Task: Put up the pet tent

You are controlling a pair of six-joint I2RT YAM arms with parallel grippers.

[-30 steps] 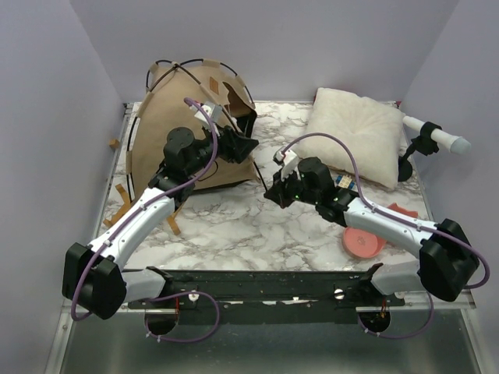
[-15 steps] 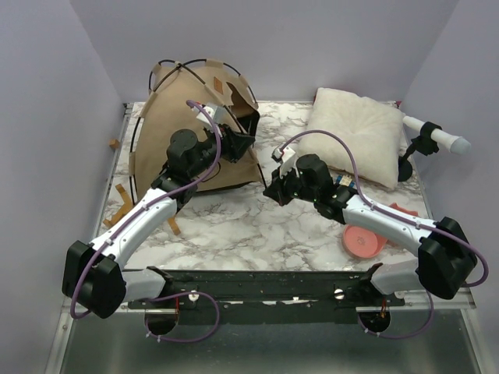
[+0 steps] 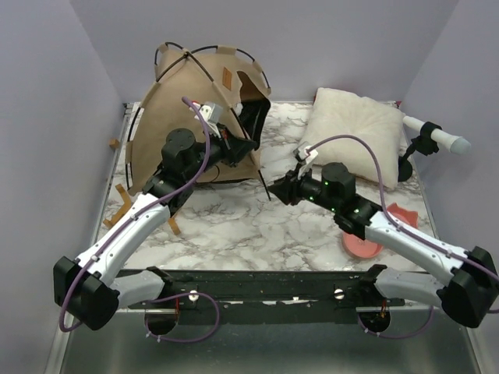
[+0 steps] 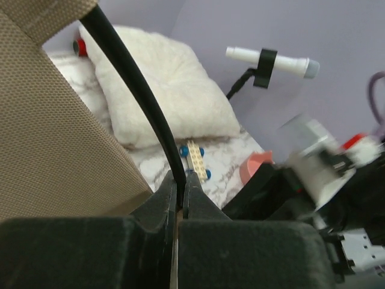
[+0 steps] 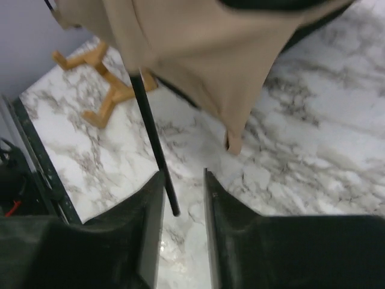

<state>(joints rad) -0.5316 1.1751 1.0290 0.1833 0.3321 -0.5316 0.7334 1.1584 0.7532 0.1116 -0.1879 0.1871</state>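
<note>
On pet tent (image 3: 168,117) pole (image 4: 140,96) — left jaws clamped.

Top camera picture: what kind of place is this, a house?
Probably a robot test booth, not a home. The left arm and right arm are mounted at the edge of a marble-look table, plain purple walls box it in, and the pet tent looks like a practice prop.

Showing white shells along the left arm (image 3: 129,234) and the right arm (image 3: 413,238), capped at each joint with blocky black housings. Trailing purple cables (image 3: 335,139) in loops — off the wrists and under the bases. Glowing green at a small light (image 3: 312,195) on the right wrist. Ending matte black at the left gripper (image 4: 181,180) and the right gripper (image 5: 183,174) — tapered, pointed fingers (image 5: 144,229).
</note>
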